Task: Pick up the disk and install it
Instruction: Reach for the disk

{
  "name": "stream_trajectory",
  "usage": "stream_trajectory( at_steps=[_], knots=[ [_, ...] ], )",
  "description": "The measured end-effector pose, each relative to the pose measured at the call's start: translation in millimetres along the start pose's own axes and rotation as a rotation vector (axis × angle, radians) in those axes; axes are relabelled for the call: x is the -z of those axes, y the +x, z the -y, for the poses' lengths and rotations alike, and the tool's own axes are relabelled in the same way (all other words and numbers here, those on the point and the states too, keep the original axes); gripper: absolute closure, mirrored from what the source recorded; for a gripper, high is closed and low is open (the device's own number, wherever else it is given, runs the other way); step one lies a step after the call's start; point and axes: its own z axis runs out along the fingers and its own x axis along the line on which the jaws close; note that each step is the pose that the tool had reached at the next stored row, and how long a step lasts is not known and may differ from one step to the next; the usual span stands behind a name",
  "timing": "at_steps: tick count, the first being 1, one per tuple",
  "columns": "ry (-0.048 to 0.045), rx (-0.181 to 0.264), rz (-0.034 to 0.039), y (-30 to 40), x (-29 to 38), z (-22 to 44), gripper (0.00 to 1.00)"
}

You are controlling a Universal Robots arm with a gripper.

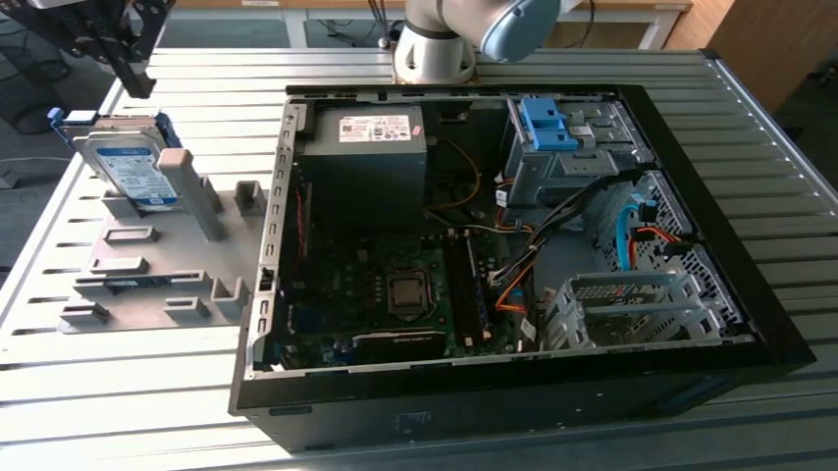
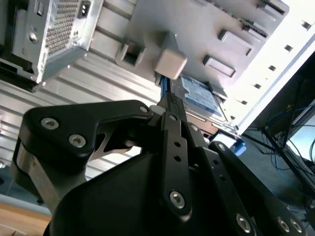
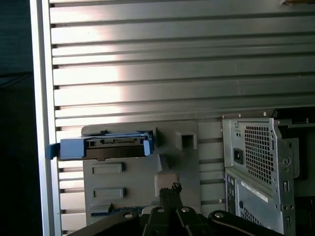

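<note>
The disk (image 1: 131, 167) stands on edge in a slot of a grey holder plate (image 1: 144, 285), at the exterior view's left beside the open computer case (image 1: 524, 245). It is silver with a white and blue label and blue rails. My gripper (image 1: 136, 83) hangs above and just behind the disk, apart from it. In both wrist views the black fingers meet at their tips, shut with nothing between them (image 3: 170, 191) (image 2: 168, 101). The first wrist view shows the disk's (image 3: 115, 146) blue-railed edge ahead of the fingertips. Its label (image 2: 199, 93) shows past the fingertips in the second wrist view.
The holder plate carries several upright grey blocks (image 1: 196, 191). Inside the case are a dark power supply box (image 1: 360, 157), a blue latch on a grey drive cage (image 1: 550, 128), a second metal cage (image 1: 629, 304) and loose cables. The slatted table's (image 1: 78, 392) edge runs close behind the disk.
</note>
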Motion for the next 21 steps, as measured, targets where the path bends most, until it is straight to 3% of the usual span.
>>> stream_trajectory(
  at_steps=[12,21],
  knots=[
    [0.0002,0.000,-0.0035,34.1,-3.7,-17.0,0.89],
    [0.0004,0.000,-0.0058,65.5,-7.3,-20.5,0.89]
  ],
)
